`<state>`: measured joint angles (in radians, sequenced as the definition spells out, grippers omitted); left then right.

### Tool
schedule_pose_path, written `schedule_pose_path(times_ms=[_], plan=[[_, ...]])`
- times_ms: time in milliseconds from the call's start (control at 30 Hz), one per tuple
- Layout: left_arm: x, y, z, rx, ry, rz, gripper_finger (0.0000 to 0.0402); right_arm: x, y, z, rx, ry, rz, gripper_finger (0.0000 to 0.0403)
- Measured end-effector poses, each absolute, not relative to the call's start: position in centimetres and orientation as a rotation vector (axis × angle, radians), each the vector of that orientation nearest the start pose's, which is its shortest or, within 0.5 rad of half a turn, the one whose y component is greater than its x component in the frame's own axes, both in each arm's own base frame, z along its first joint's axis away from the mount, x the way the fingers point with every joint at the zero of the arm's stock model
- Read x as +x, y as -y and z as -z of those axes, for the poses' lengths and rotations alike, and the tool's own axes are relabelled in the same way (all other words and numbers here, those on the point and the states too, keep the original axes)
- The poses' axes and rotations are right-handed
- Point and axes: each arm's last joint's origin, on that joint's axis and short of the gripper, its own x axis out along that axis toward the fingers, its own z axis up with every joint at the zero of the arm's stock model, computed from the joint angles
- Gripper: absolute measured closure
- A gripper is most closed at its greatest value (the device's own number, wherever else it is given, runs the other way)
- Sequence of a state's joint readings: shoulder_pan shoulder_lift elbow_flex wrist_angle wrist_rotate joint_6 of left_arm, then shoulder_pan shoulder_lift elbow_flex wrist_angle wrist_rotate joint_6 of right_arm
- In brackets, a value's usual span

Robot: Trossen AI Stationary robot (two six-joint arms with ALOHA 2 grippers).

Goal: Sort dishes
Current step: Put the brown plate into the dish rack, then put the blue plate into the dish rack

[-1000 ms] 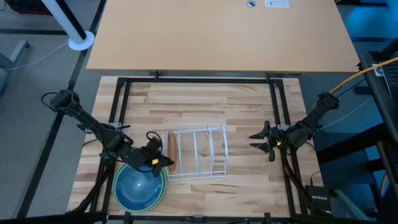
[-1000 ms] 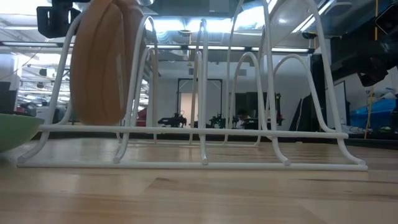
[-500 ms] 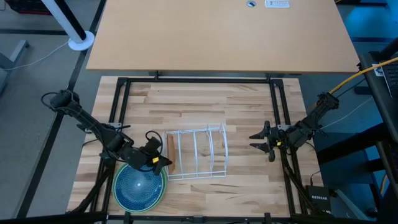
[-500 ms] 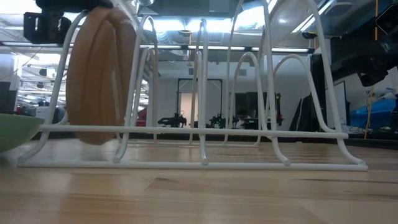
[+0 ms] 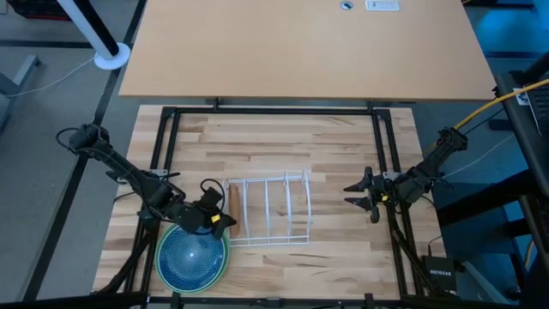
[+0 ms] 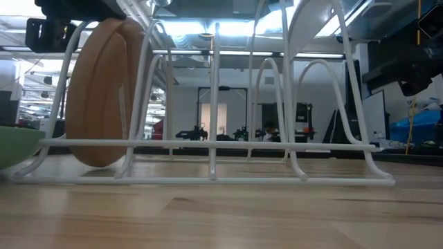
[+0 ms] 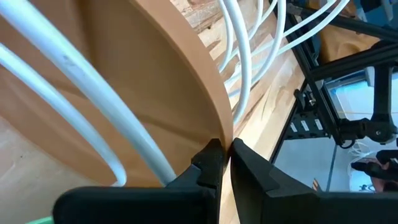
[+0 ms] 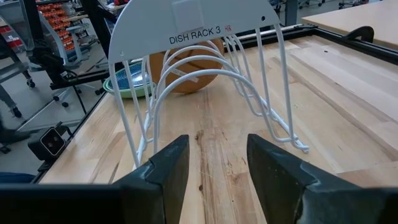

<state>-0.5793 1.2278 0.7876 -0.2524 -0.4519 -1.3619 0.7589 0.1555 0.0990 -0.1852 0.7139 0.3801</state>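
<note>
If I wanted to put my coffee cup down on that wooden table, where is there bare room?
Bare wood lies behind the white rack, toward the far frame bar, and between the rack and the right gripper, which hangs open. The near left corner is crowded: the stacked blue plate and green plate sit there, with the left gripper clamping the tan plate in the rack's end slot.

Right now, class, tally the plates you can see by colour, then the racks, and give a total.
tan plate: 1
blue plate: 1
green plate: 1
rack: 1
Total: 4
</note>
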Motion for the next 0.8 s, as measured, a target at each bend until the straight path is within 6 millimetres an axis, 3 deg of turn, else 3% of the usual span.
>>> schedule_pose_path(times_ms=[133, 433, 800], plan=[[21.7, 12.7, -24.2, -0.977, -0.566, -0.295, 0.0370, 8.1, -5.1, -16.9, 0.216, -0.184, -0.010, 0.0237], [21.6, 12.7, -24.3, -0.979, -0.568, -0.290, 0.0285, 8.1, -5.1, -16.9, 0.217, -0.184, -0.010, 0.0237], [20.1, 13.5, -25.7, -1.086, -0.808, 0.007, 0.0279, 8.1, -5.1, -16.9, 0.217, -0.184, -0.011, 0.0237]])
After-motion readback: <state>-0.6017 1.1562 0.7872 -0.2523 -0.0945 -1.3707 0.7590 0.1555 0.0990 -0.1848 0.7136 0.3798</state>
